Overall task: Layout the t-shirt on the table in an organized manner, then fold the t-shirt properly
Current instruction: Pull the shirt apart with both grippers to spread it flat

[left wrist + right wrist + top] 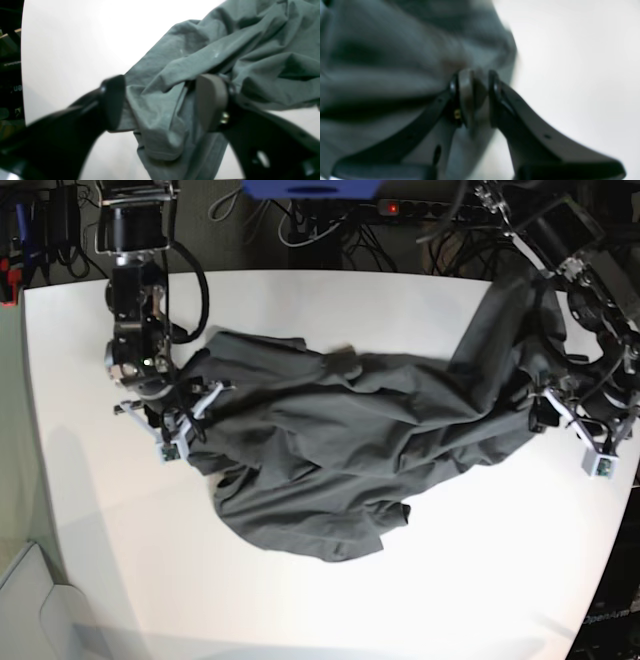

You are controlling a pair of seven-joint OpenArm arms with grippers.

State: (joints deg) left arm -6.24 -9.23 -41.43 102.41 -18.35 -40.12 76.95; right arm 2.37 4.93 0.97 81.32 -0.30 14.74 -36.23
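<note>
The dark grey t-shirt (340, 450) lies crumpled across the middle of the white table (450, 580), with one part stretched up toward the far right. My right gripper (190, 412) is at the shirt's left edge. In the right wrist view this gripper (480, 97) is shut on a pinch of the t-shirt (382, 62). My left gripper (545, 412) is at the shirt's right end. In the left wrist view its jaws (162, 102) stand wide apart, open, with a loose fold of the t-shirt (225, 45) lying between the fingers over the table (70, 45).
Cables and a power strip (400, 208) run behind the table's far edge, next to a blue object (310, 188). The table's curved left edge (35, 440) borders a pale grey surface (25, 600). Bare tabletop (570, 62) lies beside the right gripper.
</note>
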